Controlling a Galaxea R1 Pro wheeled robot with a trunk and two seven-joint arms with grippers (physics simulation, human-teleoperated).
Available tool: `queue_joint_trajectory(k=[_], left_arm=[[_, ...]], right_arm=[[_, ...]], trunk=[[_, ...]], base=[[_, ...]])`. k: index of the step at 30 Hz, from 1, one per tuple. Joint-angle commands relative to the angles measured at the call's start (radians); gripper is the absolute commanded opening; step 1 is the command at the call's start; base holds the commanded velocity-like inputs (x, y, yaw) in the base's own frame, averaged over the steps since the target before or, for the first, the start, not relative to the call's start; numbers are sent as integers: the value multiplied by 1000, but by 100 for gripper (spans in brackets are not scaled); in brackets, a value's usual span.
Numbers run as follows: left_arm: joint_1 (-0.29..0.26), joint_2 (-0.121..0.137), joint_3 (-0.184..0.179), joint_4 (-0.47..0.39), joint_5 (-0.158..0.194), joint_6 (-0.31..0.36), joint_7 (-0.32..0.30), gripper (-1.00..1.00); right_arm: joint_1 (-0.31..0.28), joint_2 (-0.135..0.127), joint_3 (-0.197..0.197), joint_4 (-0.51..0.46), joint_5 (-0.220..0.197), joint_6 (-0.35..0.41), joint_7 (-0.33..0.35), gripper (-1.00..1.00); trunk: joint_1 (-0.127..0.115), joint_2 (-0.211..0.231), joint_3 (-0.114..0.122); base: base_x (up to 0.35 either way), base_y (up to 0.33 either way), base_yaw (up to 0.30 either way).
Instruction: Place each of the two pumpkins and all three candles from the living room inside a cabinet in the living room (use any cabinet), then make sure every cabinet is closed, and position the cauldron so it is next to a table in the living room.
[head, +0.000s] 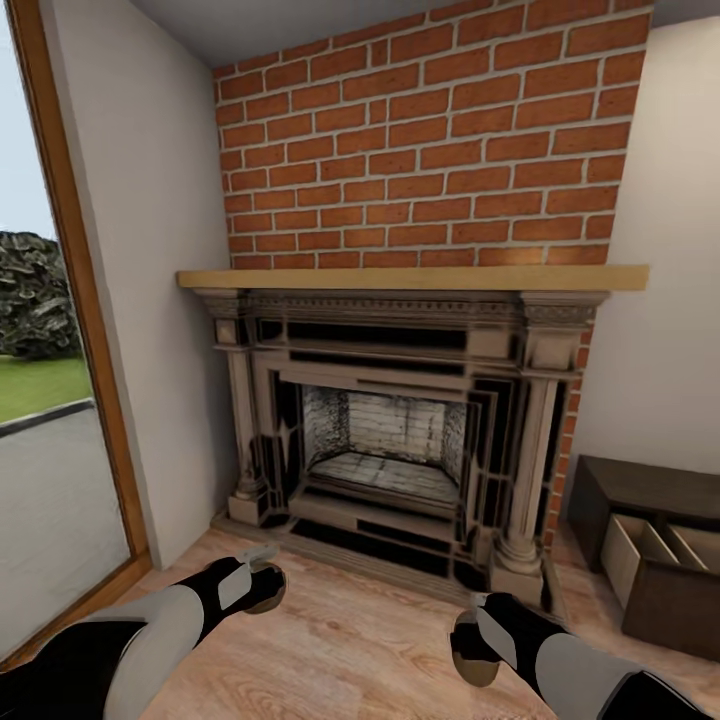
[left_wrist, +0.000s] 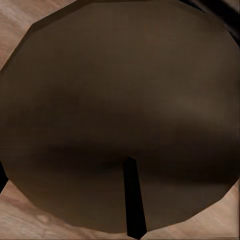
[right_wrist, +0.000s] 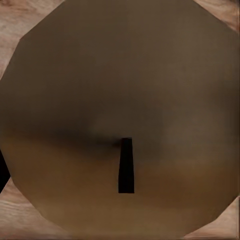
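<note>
My left gripper (head: 262, 582) hangs low over the wooden floor in front of the fireplace, shut on a dark-brown candle (head: 270, 598). Close up in the left wrist view, that candle (left_wrist: 120, 100) is a round brown top with a thin black wick. To the right, my right gripper (head: 478, 640) is shut on a paler tan candle (head: 470, 660), which also looms large in the right wrist view as a tan candle (right_wrist: 120, 85). The dark-brown cabinet (head: 640, 485) stands at the right wall with a drawer (head: 655, 550) pulled open. The pumpkins, cauldron and table are out of view.
An ornate fireplace (head: 400, 440) with a wooden mantel (head: 410, 278) under a red brick wall stands straight ahead. A tall window (head: 40, 420) with a wooden frame takes up the left side. Light wooden floor (head: 360, 640) lies between my arms.
</note>
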Motion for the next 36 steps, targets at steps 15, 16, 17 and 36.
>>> queue_joint_trajectory(k=[15, 16, 17, 36], left_arm=[[-1, -1, 1, 2, 6, 2, 3, -100], [-1, -1, 1, 2, 6, 3, 3, -100], [-1, -1, 1, 2, 6, 3, 3, -100], [130, -5, -1, 2, 5, 4, 5, -100]], right_arm=[[0, -1, 7, -4, -9, 6, -8, -100], [0, -1, 7, -4, -9, 6, -8, -100], [0, -1, 7, -4, -9, 6, -8, -100], [5, 1, 9, 12, -8, 1, -8, -100]], trunk=[[0, -1, -1], [0, -1, -1], [0, -1, -2], [0, -1, -21]], base=[[0, 0, -297], [0, 0, -296], [0, 0, -296], [39, -16, -223]])
